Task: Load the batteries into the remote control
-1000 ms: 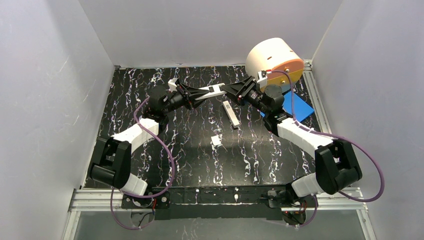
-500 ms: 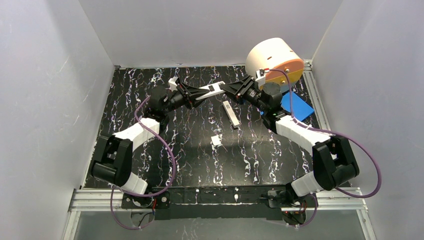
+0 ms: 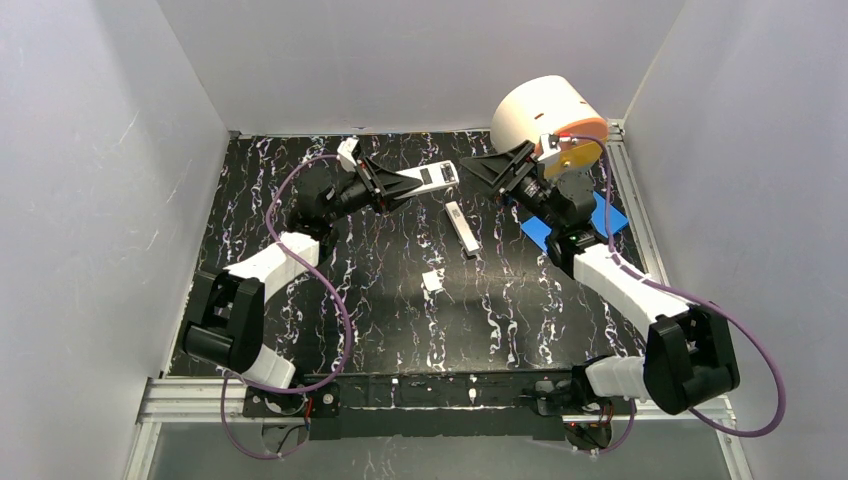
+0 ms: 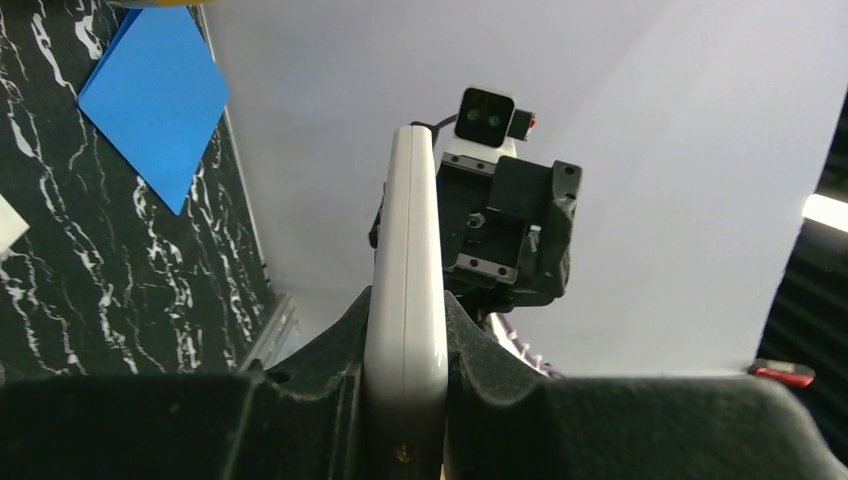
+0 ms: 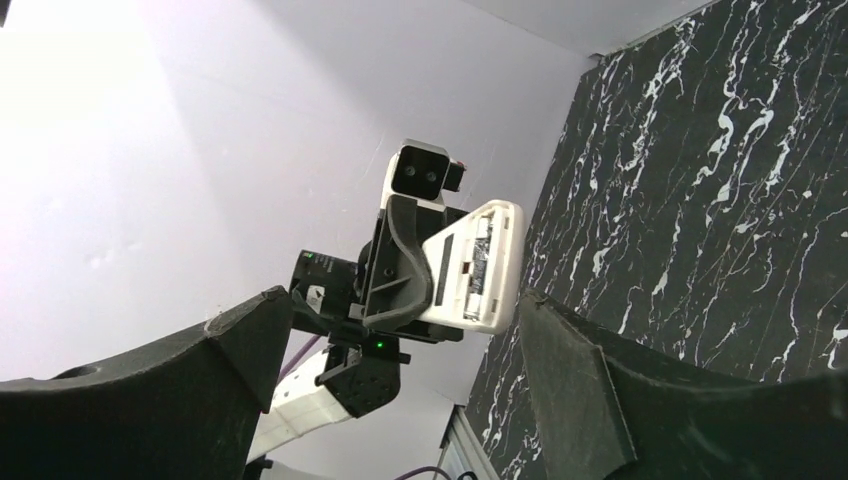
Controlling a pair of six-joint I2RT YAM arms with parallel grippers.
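White walls close in three sides of a black, white-veined bench [image 3: 400, 330]. At its far right corner stands a cream drum [image 3: 545, 115] with an orange face, partly hidden by the right arm, which also covers the middle of a flat blue sheet [image 3: 608, 215]. Both arms reach toward the far middle of the bench.

The left claw [image 3: 398, 184] is clamped on one end of the remote control [image 3: 428, 177] and holds it in the air, clear of the bench. The left wrist view shows it edge-on, pinched across its thin sides. The right claw [image 3: 487, 166] is spread wide and empty, just beside the remote's free end and not touching it. Its own camera looks into the open dark recess.

A slim white strip [image 3: 463, 229] lies on the bench below the remote, and a small white piece [image 3: 432, 280] lies nearer the arms. What either of them is cannot be told.

Handling, as a judgement: the remote is a light, stiff plastic shell with smooth sides that may slip. It is best gripped on its broad faces, clear of the recess, as it is now.

A shiny battery can be made out in the recess. The remote's button face is not shown.
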